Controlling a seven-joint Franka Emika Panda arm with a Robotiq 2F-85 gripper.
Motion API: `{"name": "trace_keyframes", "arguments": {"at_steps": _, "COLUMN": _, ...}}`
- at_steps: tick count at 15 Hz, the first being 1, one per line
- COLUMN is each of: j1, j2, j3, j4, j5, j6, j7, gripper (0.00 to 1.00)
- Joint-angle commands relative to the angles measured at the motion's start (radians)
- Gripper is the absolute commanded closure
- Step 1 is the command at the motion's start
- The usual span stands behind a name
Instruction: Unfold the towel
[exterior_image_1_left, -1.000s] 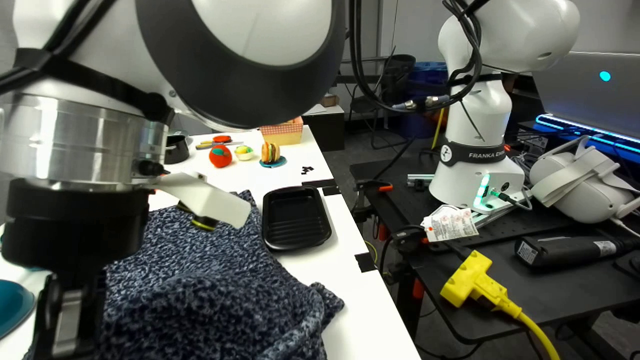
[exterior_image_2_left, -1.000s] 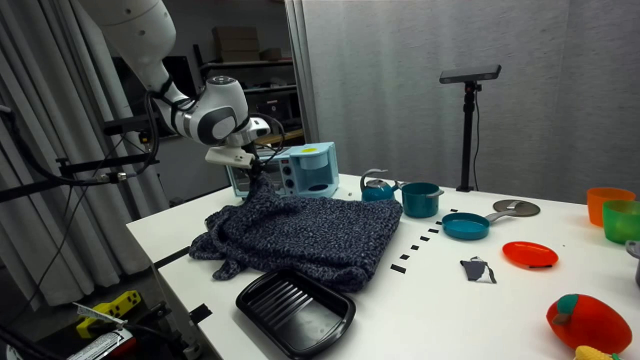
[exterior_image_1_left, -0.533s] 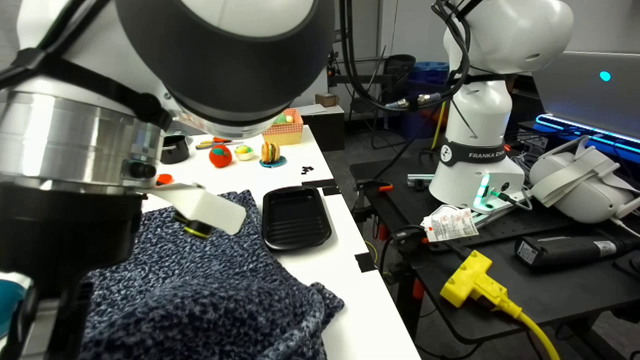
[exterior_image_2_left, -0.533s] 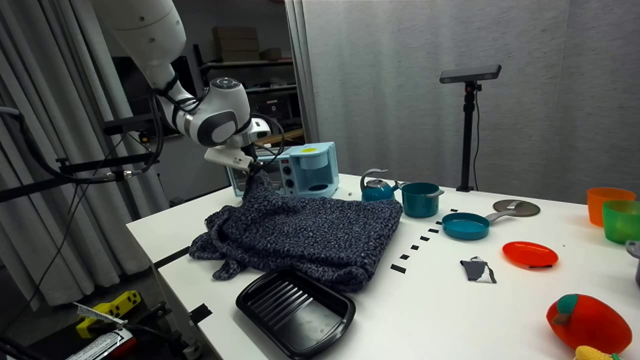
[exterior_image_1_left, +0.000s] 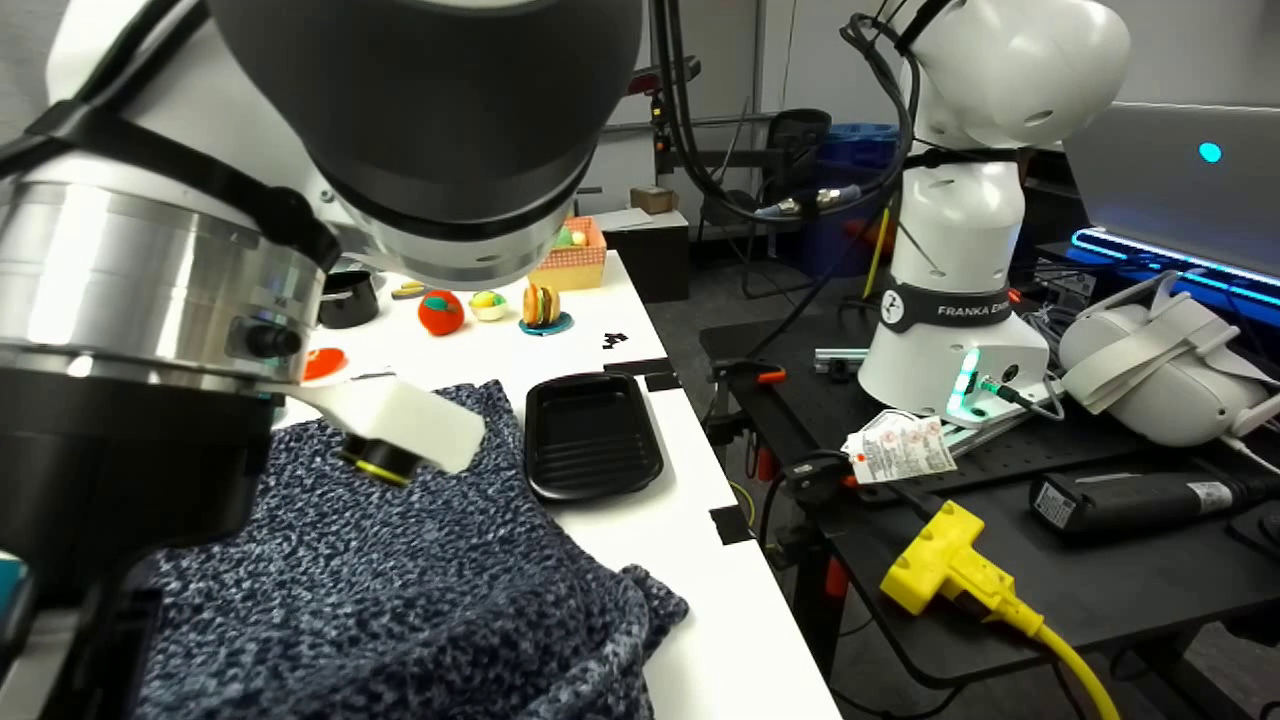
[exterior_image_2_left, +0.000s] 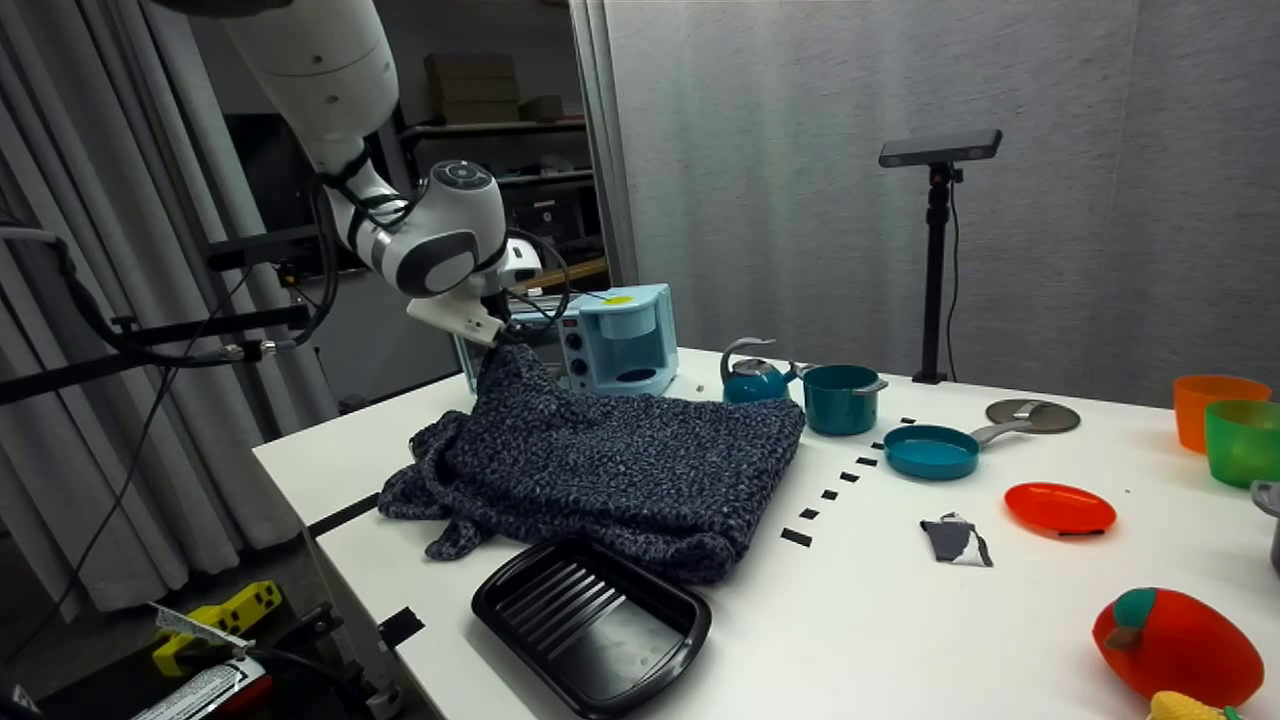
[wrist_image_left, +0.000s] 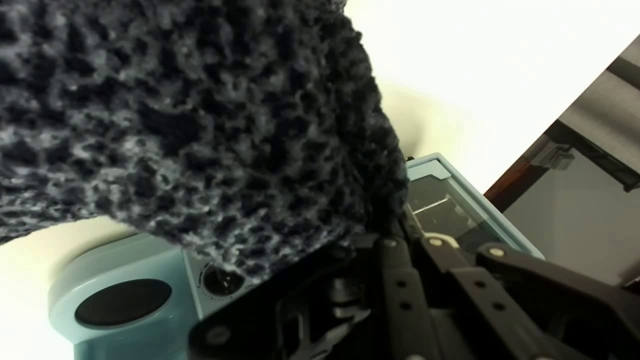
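Note:
The towel, dark navy and grey speckled, lies in a heap on the white table in both exterior views (exterior_image_1_left: 420, 580) (exterior_image_2_left: 630, 470). It looks partly folded, with bunched edges on one side. One part rises in a peak to my gripper (exterior_image_2_left: 508, 338). In the wrist view the towel (wrist_image_left: 200, 115) fills the upper left and runs into my gripper (wrist_image_left: 400, 225), whose fingers are closed together on it. The fingertips are partly hidden by the cloth. In an exterior view the gripper (exterior_image_1_left: 65, 640) is cut off at the lower left.
A black tray (exterior_image_2_left: 600, 630) sits close against the towel's edge. A light blue toaster oven (exterior_image_2_left: 625, 340) stands right behind the gripper. A teal kettle (exterior_image_2_left: 755, 380), pot (exterior_image_2_left: 840, 400) and pan (exterior_image_2_left: 930, 452) are beyond the towel. The table edge (exterior_image_1_left: 745, 610) runs near the towel.
My gripper has moved slightly in the view with the toaster oven, drawing the towel's raised peak with it. The rest of the towel and the tray stay put.

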Motion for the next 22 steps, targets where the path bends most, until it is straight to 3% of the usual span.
{"name": "trace_keyframes", "arguments": {"at_steps": 1, "j1": -0.075, "j2": 0.081, "j3": 0.086, "j4": 0.017, "j5": -0.033, "j6": 0.029, "j7": -0.041, "gripper": 0.99}}
{"name": "trace_keyframes", "arguments": {"at_steps": 2, "j1": -0.085, "j2": 0.085, "j3": 0.093, "j4": 0.015, "j5": -0.047, "j6": 0.018, "j7": -0.046, "gripper": 0.99}}
{"name": "trace_keyframes", "arguments": {"at_steps": 3, "j1": -0.093, "j2": 0.089, "j3": 0.096, "j4": 0.014, "j5": -0.062, "j6": 0.009, "j7": -0.049, "gripper": 0.72}}
{"name": "trace_keyframes", "arguments": {"at_steps": 4, "j1": -0.096, "j2": 0.092, "j3": 0.095, "j4": 0.015, "j5": -0.082, "j6": 0.004, "j7": -0.057, "gripper": 0.71}}
{"name": "trace_keyframes", "arguments": {"at_steps": 13, "j1": -0.1, "j2": 0.08, "j3": 0.068, "j4": 0.009, "j5": -0.186, "j6": -0.018, "j7": -0.049, "gripper": 0.05}}
{"name": "trace_keyframes", "arguments": {"at_steps": 14, "j1": -0.094, "j2": 0.071, "j3": 0.057, "j4": 0.008, "j5": -0.19, "j6": -0.022, "j7": -0.046, "gripper": 0.0}}
{"name": "trace_keyframes", "arguments": {"at_steps": 17, "j1": -0.062, "j2": 0.019, "j3": -0.002, "j4": 0.002, "j5": -0.209, "j6": -0.053, "j7": -0.028, "gripper": 0.0}}
{"name": "trace_keyframes", "arguments": {"at_steps": 18, "j1": -0.015, "j2": -0.129, "j3": 0.029, "j4": -0.073, "j5": -0.166, "j6": -0.05, "j7": 0.073, "gripper": 0.0}}
{"name": "trace_keyframes", "arguments": {"at_steps": 19, "j1": -0.005, "j2": -0.151, "j3": 0.014, "j4": -0.078, "j5": -0.168, "j6": -0.061, "j7": 0.084, "gripper": 0.0}}
{"name": "trace_keyframes", "arguments": {"at_steps": 22, "j1": -0.021, "j2": -0.28, "j3": 0.058, "j4": -0.101, "j5": -0.206, "j6": -0.127, "j7": 0.184, "gripper": 0.0}}
